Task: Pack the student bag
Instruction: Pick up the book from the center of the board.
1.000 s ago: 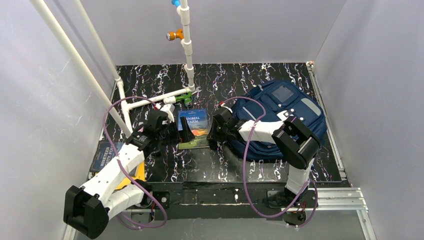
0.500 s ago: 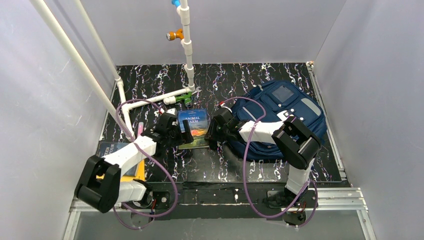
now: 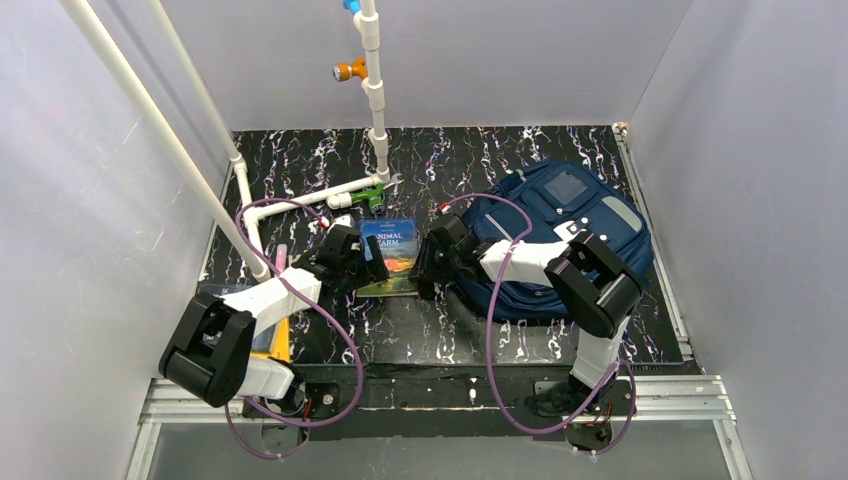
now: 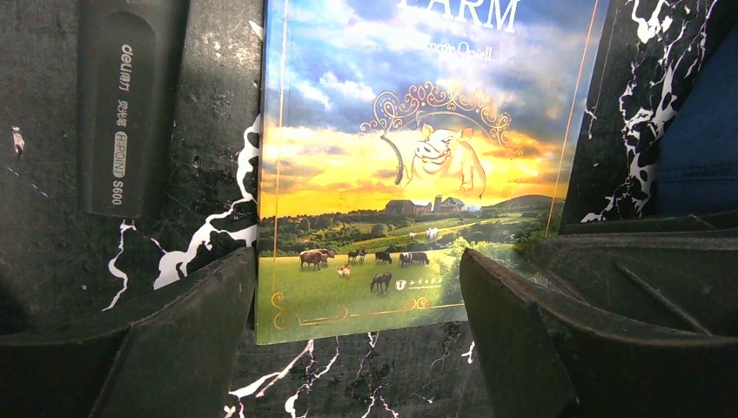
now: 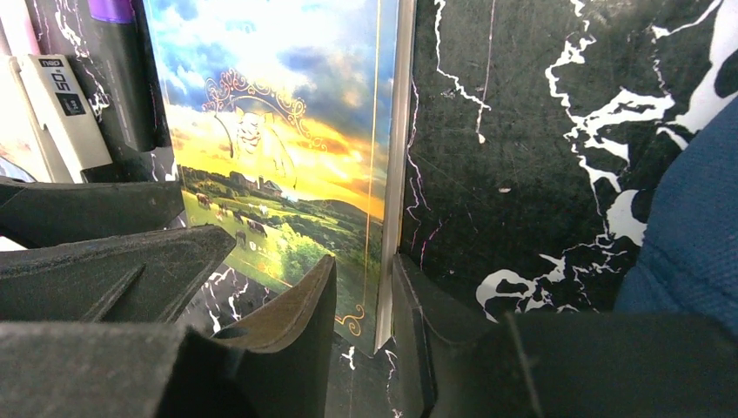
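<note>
The student bag [image 3: 570, 225], navy blue with a clear pocket window, lies at the right of the mat. Its fabric shows in the right wrist view as the bag [image 5: 696, 235]. An "Animal Farm" book [image 3: 390, 252] lies flat between both grippers. My left gripper [image 4: 357, 340] stands open across the book's [image 4: 409, 174] near edge, one finger at its left corner and the other over its right corner. My right gripper [image 5: 365, 270] is open by a narrow gap at the book's [image 5: 278, 139] right edge. One finger is over the cover and the other against the page edge.
A black marker [image 4: 117, 104] lies left of the book. A white flat item [image 5: 65, 109] lies past it. Another book [image 3: 215, 300] sits under the left arm. White pipes [image 3: 375, 110] rise at the back.
My left arm swung its gripper right to the book's near-left corner and its jaws narrowed slightly. My right gripper's jaws widened a little at the book's right edge. The book shifted slightly to the right.
</note>
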Robot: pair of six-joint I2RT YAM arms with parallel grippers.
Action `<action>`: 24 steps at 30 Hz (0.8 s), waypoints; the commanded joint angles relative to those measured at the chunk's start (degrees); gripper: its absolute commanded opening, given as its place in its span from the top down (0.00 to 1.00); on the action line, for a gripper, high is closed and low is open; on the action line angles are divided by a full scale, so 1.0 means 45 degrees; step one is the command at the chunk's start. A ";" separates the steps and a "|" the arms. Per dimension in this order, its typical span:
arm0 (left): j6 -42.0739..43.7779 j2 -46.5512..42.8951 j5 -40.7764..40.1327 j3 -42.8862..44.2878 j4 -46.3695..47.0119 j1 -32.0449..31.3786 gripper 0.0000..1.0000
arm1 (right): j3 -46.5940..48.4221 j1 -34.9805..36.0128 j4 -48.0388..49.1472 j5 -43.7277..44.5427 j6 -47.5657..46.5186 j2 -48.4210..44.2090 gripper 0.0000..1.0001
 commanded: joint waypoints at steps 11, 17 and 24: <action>-0.0457 -0.0248 0.0310 -0.0479 0.0114 -0.0201 0.16 | -0.0440 0.0064 0.2229 -0.1713 0.1452 -0.1162 0.62; -0.0530 -0.0381 0.0447 -0.0508 0.0111 -0.0214 0.16 | -0.0936 0.0035 0.3758 -0.2011 0.2424 -0.0637 0.63; -0.0505 -0.0552 0.0494 -0.0535 0.0084 -0.0221 0.17 | -0.2004 -0.0203 0.5307 -0.2267 0.3617 -0.0397 0.65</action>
